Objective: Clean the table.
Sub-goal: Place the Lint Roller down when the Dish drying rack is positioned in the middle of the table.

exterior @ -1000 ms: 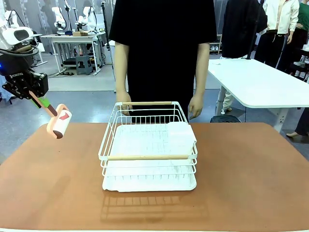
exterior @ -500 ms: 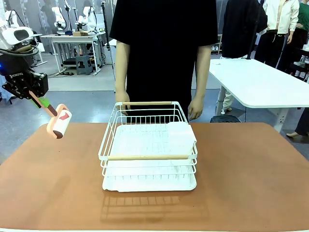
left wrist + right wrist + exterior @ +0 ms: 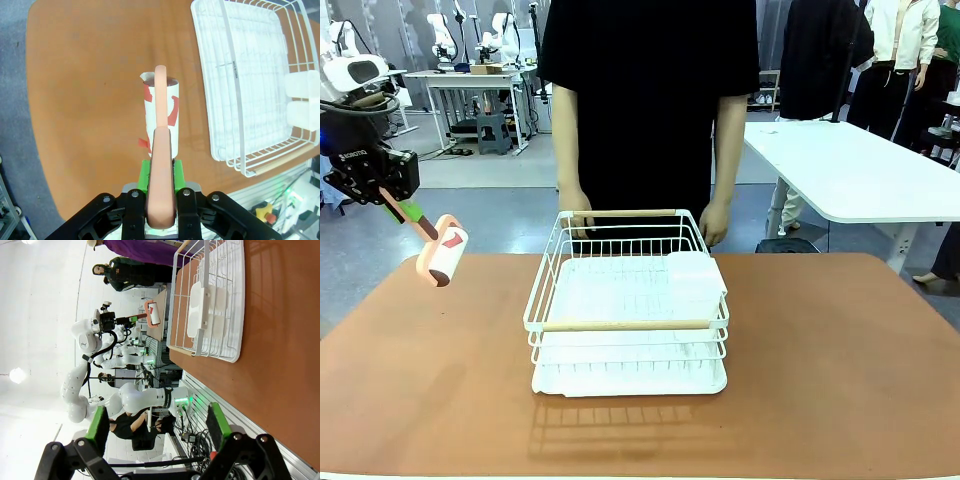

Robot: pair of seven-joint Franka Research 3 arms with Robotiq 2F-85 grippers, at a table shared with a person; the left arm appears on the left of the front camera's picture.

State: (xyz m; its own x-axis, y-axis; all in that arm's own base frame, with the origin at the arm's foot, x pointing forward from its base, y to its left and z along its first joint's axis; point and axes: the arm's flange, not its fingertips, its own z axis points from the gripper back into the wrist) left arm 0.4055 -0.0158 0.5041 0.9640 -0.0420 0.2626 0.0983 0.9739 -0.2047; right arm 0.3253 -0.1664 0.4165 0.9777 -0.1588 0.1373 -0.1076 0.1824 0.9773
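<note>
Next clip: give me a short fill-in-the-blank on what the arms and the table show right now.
1. The left gripper is shut on the handle of a ____.
2. The roller hangs ____ the table, near its left edge.
3. The white wire rack has two ____ handles.
4. The right gripper's green-padded fingers stand ____, holding nothing.

Missing words: lint roller; above; wooden; open

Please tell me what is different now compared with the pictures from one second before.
The person at the far side shifted slightly toward picture left. The left gripper remains shut on the lint roller, held above the table at the same spot. The wire rack has not moved.
</note>
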